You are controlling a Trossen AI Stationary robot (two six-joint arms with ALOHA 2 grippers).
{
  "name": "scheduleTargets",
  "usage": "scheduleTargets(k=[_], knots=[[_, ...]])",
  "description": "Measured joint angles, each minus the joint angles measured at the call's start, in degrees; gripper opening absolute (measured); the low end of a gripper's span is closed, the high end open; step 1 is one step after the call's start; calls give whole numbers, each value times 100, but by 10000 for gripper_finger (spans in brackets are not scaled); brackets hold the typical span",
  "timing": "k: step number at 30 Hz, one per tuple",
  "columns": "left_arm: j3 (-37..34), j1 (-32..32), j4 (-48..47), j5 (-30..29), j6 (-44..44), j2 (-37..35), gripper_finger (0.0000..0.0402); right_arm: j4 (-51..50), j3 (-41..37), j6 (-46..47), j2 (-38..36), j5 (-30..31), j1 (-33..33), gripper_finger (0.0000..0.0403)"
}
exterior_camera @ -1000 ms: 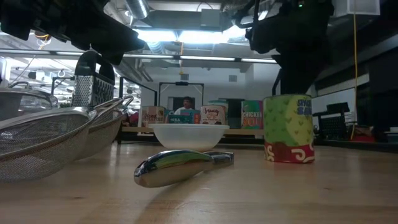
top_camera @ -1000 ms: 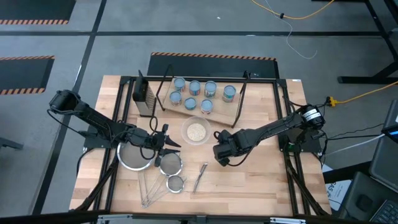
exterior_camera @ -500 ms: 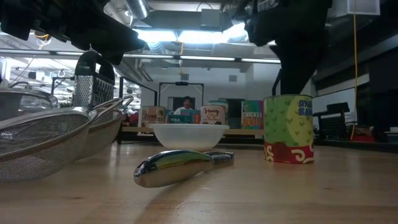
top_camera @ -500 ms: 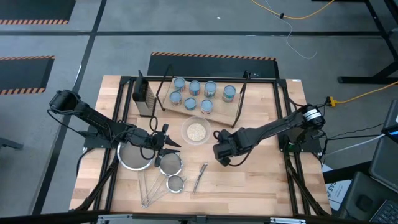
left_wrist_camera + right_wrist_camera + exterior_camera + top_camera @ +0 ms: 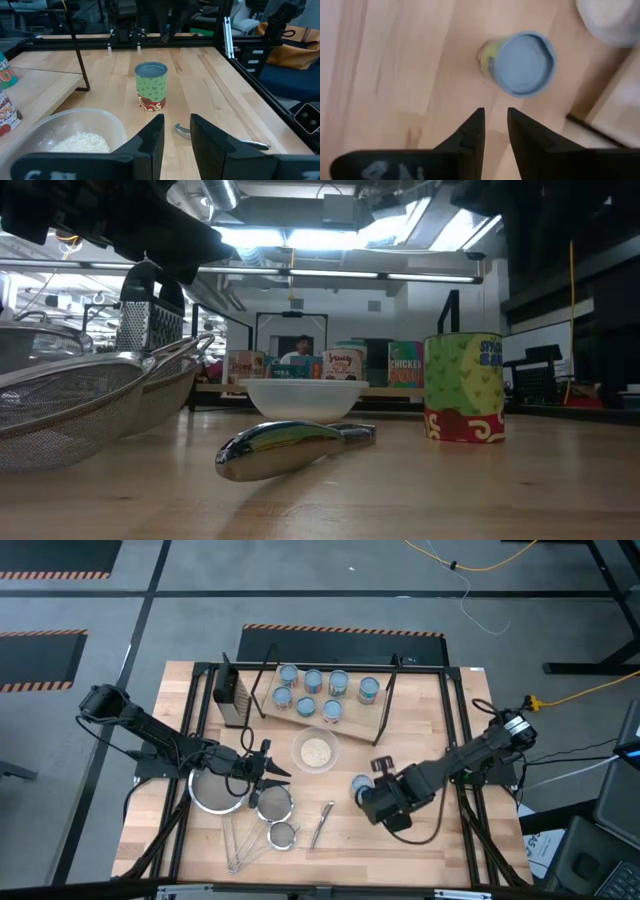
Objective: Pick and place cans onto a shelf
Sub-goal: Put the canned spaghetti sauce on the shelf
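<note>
One can (image 5: 361,784) upright on the worktop (image 5: 430,740), at 5 o'clock from the bowl (image 5: 315,751); seven more on the shelf (image 5: 350,712). Right gripper (image 5: 493,131) above and just beside it, jaws narrow, empty. Left gripper (image 5: 176,131) over the strainers (image 5: 218,790), jaws narrow, empty.

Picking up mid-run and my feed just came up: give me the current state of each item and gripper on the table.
Lone can: upright on the tabletop, not held.
Cans on the shelf: seven, upright.
Shelf: standing, room left.
Bowl: upright, holding grains.
Strainers: lying by the left gripper.
Right gripper: beside the lone can, empty, fingers slightly apart.
Left gripper: over the strainers, empty.
</note>
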Motion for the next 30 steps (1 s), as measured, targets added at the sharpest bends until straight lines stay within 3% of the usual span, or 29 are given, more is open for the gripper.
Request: scheduleTargets(k=[4,12,30], knots=[[0,0,2,0,-2,0,86,97,-185,-922,0,7,109,87],[0,0,9,0,-6,0,86,748,-657,-1622,4,36,-59,87],[0,0,20,0,-13,0,86,1286,-732,-2231,5,-550,-529,87]])
